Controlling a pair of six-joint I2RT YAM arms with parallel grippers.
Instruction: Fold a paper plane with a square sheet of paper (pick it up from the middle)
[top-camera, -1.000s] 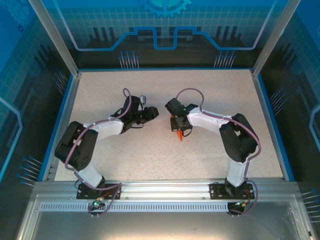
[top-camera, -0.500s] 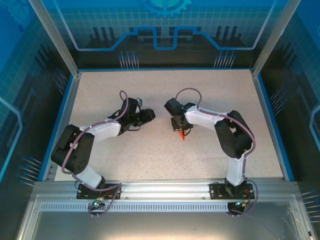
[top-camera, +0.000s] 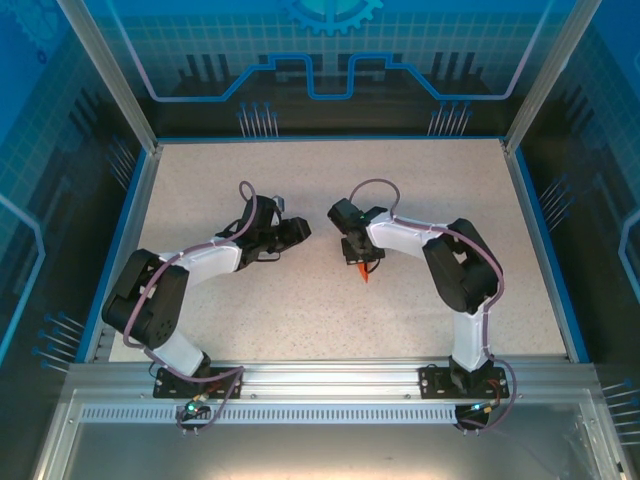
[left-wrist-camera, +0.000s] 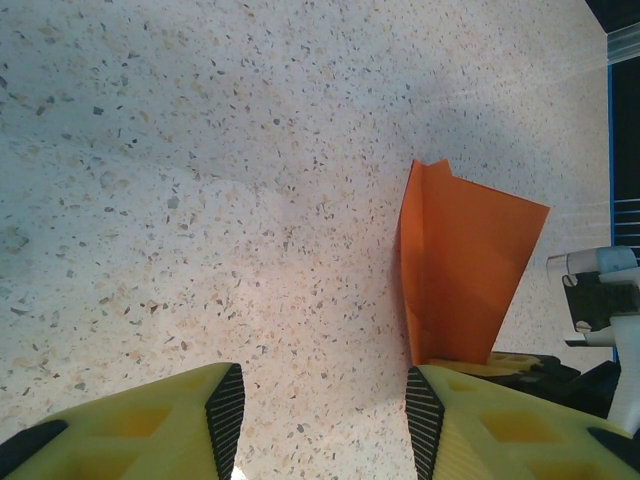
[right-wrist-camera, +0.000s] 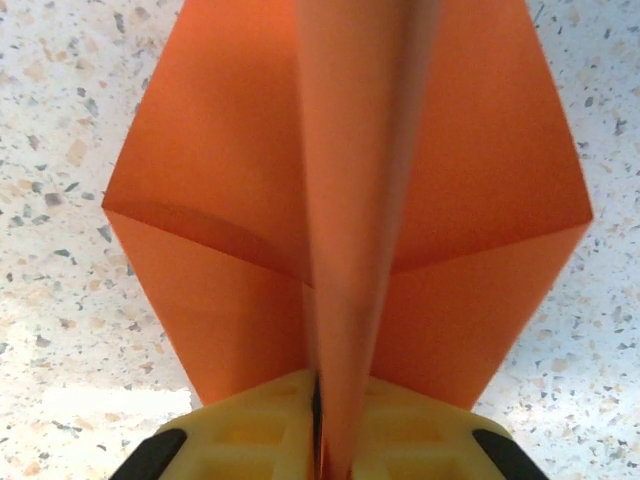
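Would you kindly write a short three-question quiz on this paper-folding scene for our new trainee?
1. Which gripper holds the paper plane?
2. True or false: the left gripper is open, with bare table between its fingers.
3. How does the paper plane sit in the grasp? A) flat and unfolded; B) centre ridge pinched between the holding fingers, flaps spread to both sides; C) crumpled into a ball.
Key: 1. The right gripper. 2. True. 3. B.
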